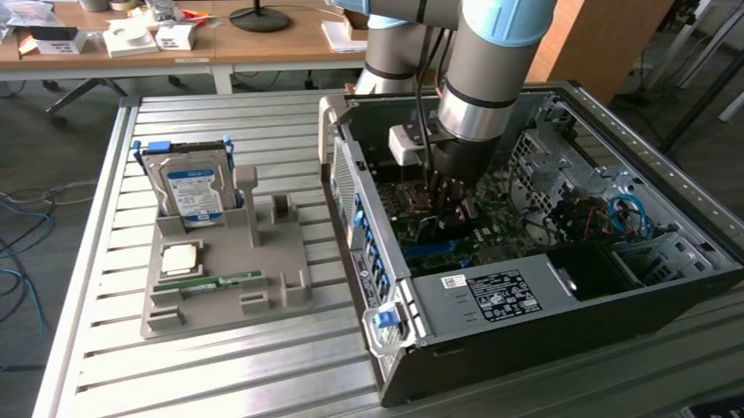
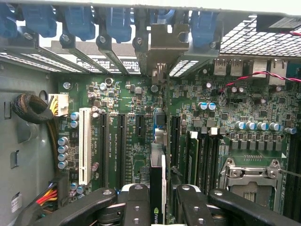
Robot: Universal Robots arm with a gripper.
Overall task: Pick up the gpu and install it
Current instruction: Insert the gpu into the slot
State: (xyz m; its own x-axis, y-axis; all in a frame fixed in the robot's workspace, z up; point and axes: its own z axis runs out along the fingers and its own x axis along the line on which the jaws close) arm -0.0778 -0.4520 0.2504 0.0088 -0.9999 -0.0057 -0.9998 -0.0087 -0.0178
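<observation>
Operator: What does the gpu [image 2: 156,188] look like?
Observer: It's seen edge-on, a thin card with one black face carrying a green logo and a silver bracket [image 2: 167,42] at the far end.
Operator: And where is it relative to the claw?
Observer: The gripper [image 2: 162,205] is clenched on it, with a black finger [image 2: 137,202] on each side.
Operator: Where is it in the machine?
Observer: It's inside the open computer case [image 1: 489,296], standing on edge over the motherboard [image 2: 127,108]. The bracket sits at the rear slot openings by the blue latches [image 2: 117,21]. I cannot tell whether it is seated in a slot.
</observation>
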